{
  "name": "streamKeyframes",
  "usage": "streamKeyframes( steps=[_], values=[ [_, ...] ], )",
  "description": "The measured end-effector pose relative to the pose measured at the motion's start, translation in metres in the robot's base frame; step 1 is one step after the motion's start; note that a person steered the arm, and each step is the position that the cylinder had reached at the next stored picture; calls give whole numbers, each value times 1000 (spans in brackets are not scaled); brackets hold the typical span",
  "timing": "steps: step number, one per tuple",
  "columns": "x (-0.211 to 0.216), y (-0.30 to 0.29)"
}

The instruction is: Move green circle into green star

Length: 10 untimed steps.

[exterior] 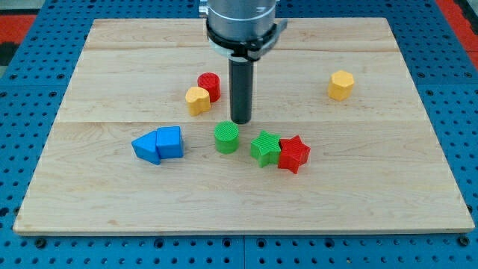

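The green circle [226, 137] sits on the wooden board near the middle. The green star [264, 147] lies a short way to its right, with a small gap between them. The green star touches a red star [293, 154] on its right. My tip [240, 120] is just above and slightly right of the green circle in the view, close to it or touching its upper edge.
A red circle [209, 86] and a yellow block [197, 99] touch each other left of the rod. Two blue blocks [159, 144] lie together at the left. A yellow hexagon [340, 84] sits at the upper right. The board's edge [246, 228] borders a blue pegboard.
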State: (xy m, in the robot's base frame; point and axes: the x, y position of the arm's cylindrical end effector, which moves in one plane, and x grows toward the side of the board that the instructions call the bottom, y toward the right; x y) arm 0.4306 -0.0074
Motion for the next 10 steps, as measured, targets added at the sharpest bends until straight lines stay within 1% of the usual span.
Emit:
streamKeyframes(
  steps=[1,2,3,5,6,7,8,10],
  values=[
    [0,-28],
    [2,-44],
    [2,-44],
    [4,-16],
    [24,-19],
    [39,-42],
    [39,-68],
    [74,-73]
  ],
)
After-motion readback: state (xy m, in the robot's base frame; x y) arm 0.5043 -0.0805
